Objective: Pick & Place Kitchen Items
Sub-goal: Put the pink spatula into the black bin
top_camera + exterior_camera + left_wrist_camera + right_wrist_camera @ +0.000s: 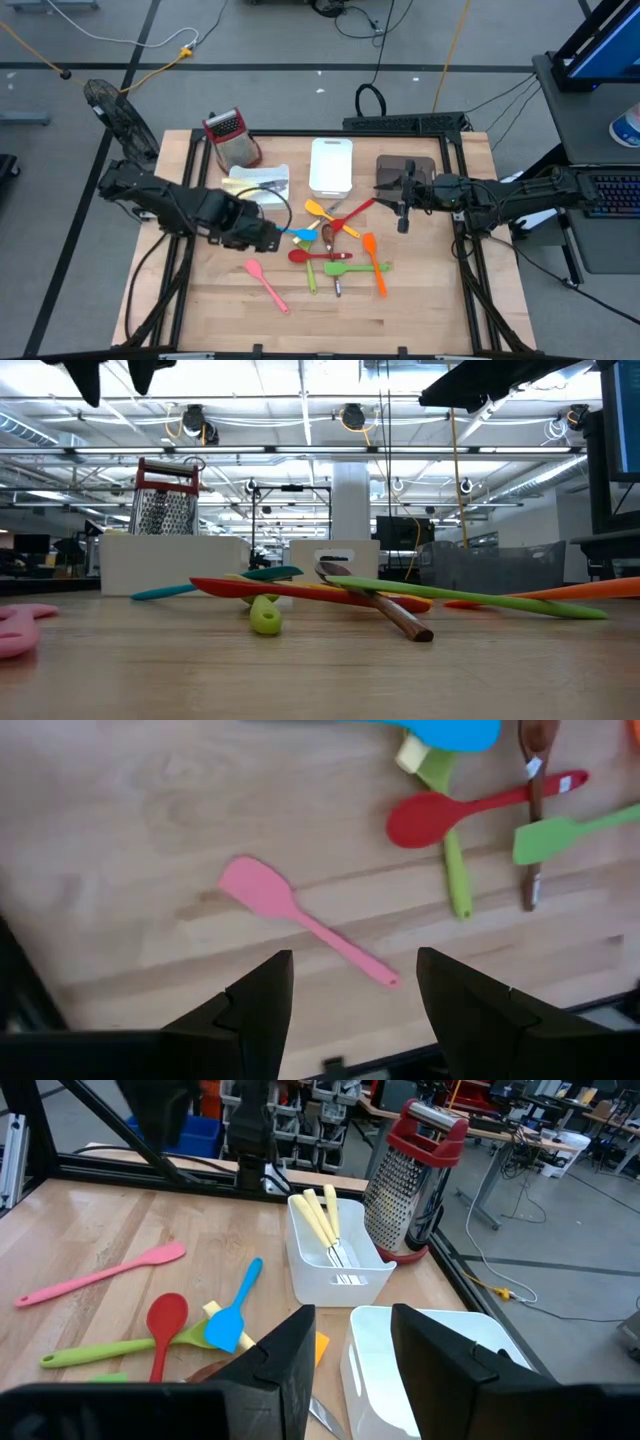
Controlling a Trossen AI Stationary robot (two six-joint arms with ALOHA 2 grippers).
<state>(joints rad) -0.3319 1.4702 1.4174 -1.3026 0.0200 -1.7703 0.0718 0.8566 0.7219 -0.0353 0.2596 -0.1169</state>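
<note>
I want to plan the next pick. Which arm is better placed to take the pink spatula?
Probably the left. The left gripper hangs open close to the pink spatula, which lies apart from the other utensils. The right gripper, also open, waits over the brown tray, farther away.

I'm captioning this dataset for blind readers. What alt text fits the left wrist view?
The left gripper, fingers open, hovers above a wooden table over a pink silicone spatula lying flat. Beyond it lie a red spoon, a lime-green stick utensil, a green spatula and part of a blue spatula.
</note>
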